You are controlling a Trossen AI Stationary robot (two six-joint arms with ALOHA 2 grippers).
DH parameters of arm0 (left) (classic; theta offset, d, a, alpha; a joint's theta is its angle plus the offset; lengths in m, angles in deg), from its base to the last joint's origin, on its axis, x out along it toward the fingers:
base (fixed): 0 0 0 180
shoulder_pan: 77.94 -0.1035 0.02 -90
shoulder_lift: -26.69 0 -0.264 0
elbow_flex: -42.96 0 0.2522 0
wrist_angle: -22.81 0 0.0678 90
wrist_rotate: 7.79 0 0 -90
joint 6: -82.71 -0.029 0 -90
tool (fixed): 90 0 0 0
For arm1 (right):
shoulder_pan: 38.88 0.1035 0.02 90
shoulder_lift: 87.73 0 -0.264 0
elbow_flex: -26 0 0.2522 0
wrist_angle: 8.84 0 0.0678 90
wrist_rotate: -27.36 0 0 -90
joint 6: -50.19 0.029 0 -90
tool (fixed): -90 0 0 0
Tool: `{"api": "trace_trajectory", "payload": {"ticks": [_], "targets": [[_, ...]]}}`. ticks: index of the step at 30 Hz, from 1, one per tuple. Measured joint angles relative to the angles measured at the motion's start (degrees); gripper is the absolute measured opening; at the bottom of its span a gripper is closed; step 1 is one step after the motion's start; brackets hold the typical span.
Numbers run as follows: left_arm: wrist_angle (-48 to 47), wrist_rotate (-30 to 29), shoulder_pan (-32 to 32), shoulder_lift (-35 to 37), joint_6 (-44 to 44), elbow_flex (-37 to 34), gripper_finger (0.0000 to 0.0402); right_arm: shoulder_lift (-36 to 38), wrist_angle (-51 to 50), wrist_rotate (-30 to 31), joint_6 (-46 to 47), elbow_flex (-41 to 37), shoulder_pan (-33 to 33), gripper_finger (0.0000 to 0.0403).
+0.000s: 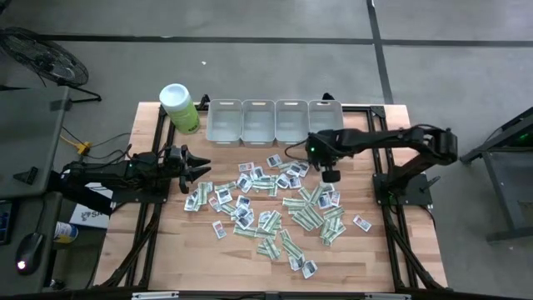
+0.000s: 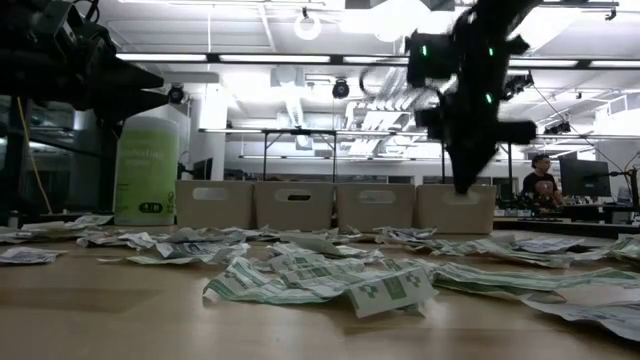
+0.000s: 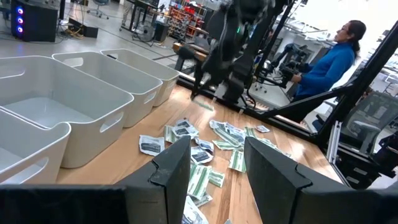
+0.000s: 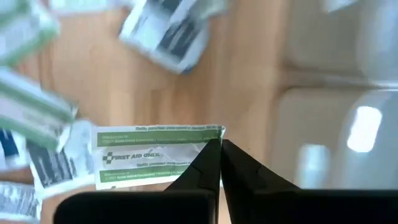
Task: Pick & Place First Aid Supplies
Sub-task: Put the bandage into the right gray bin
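My right end effector (image 4: 221,144) has its fingers pinched fully together on one corner of a green-and-white strip (image 4: 149,155), a long flat paper packet printed "FIRST AID ONLY". It hangs off my fingertips sideways, raised clear of the desk (image 1: 166,250), with the grey bins (image 1: 275,121) just beyond it.

I judge this packet to be nearly weightless, thin and floppy, with a slick paper face. A grip at the corner holds it, but the rest may droop or flutter, and it could slip out if I swing fast. Taking it at an edge is the only real option, since it lies too flat to get fingers around the middle.

The rest of the packets (image 1: 275,212) lie scattered across the middle of the desk, below and beside my right end effector, many overlapping one another.

My left end effector (image 1: 198,167) hovers at the left edge of the pile, fingers partly open, holding nothing.
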Motion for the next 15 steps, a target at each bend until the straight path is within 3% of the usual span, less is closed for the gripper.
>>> {"api": "trace_trajectory", "payload": {"ticks": [8,15], "targets": [[0.0,0.0,0.0,0.0,0.0,0.0,0.015,3.2,-4.9,8.7,-5.6,9.5,-2.3,0.0002],[0.0,0.0,0.0,0.0,0.0,0.0,0.015,3.1,2.1,8.9,-12.0,9.8,-10.3,0.0003]]}}
